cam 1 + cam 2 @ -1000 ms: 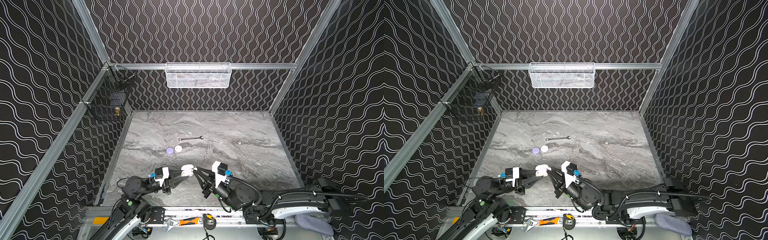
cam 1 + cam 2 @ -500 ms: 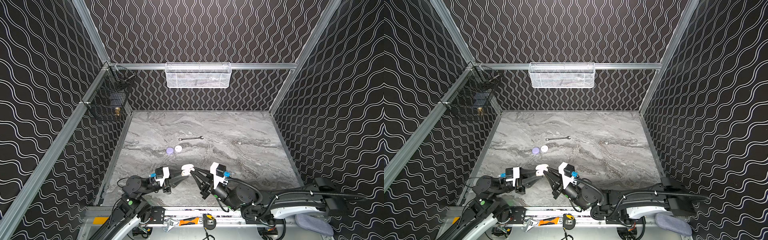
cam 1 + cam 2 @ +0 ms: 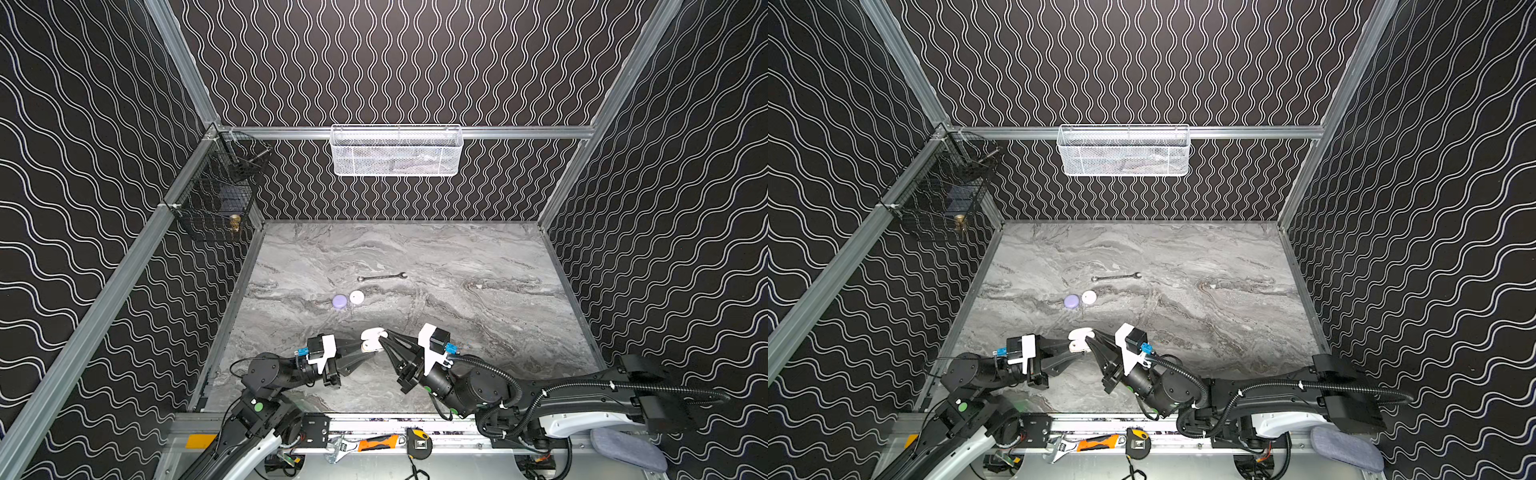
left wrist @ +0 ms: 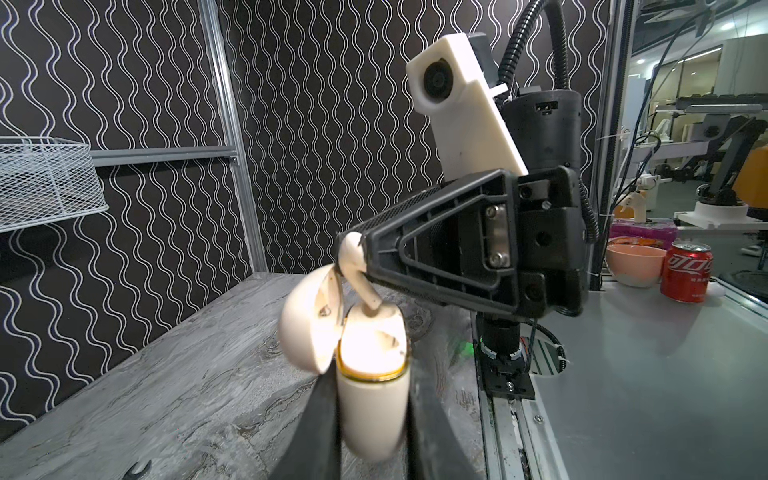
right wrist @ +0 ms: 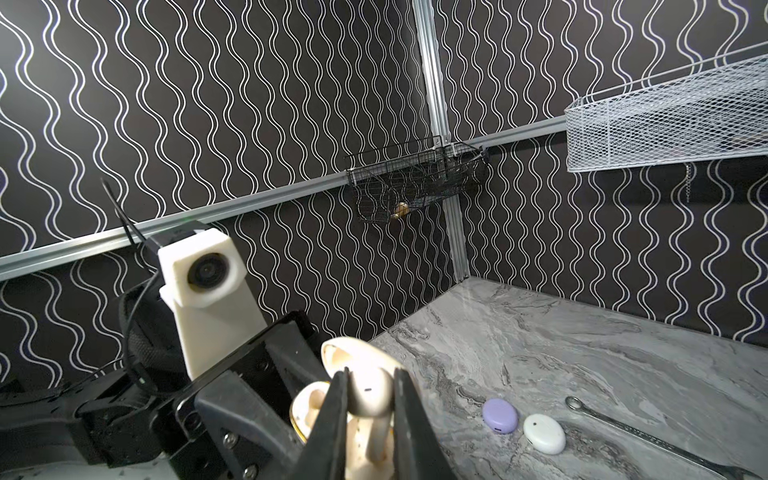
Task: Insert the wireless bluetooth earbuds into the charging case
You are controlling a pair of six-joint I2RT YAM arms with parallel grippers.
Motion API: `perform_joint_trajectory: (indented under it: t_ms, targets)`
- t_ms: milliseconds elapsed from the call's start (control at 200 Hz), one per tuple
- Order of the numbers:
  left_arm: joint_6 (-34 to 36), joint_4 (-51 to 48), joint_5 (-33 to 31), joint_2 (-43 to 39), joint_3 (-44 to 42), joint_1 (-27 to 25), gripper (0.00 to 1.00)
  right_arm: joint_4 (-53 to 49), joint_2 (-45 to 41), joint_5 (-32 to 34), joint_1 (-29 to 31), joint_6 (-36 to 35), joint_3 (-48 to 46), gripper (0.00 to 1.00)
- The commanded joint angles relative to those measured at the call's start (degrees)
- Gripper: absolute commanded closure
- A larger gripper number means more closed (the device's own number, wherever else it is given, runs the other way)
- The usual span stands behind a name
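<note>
From my station I see the left gripper [image 4: 370, 374] clamped on the lower body of the cream charging case [image 4: 374, 409]. It holds the case upright between its two fingers, with the lid [image 4: 305, 328] flipped open. The right gripper [image 5: 370, 399] comes in from the opposite side, its tips almost meeting the left gripper's. It is closed on a cream earbud [image 5: 368, 392], pinching the bulb between both fingers. The stem hangs below those fingers and its end sits at the mouth of the case, just above the gold rim. Most of the earbud is above the case, so I read it as not seated. I cannot tell which socket the stem is entering.

Out past both sets of fingertips, well apart from them on the marble table [image 3: 457, 257], a lavender oval case [image 3: 340, 301] and a white oval case [image 3: 356, 296] lie closed, just beside each other. A slim steel wrench [image 3: 382, 276] lies flat a little beyond them
</note>
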Motion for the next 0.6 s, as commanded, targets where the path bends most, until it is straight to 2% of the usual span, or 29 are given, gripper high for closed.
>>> perform_joint_trajectory:
  t_ms: [0,285,596]
  targets:
    - [-1.46,3.07,-0.05,-0.10,0.49,0.00,1.00,3.19,0.37,-0.95,-0.07,-1.26,-0.34,0.92]
    - [-5.14,4.37,-1.61,0.32,1.66,0.00,1.00,6.68,1.20,-2.50,0.00,-3.51,-2.12,0.87]
    - [-6.44,5.88,0.35,0.04,2.24,0.00,1.00,9.10,3.49,-1.27,-0.10,-5.86,-1.61,0.86]
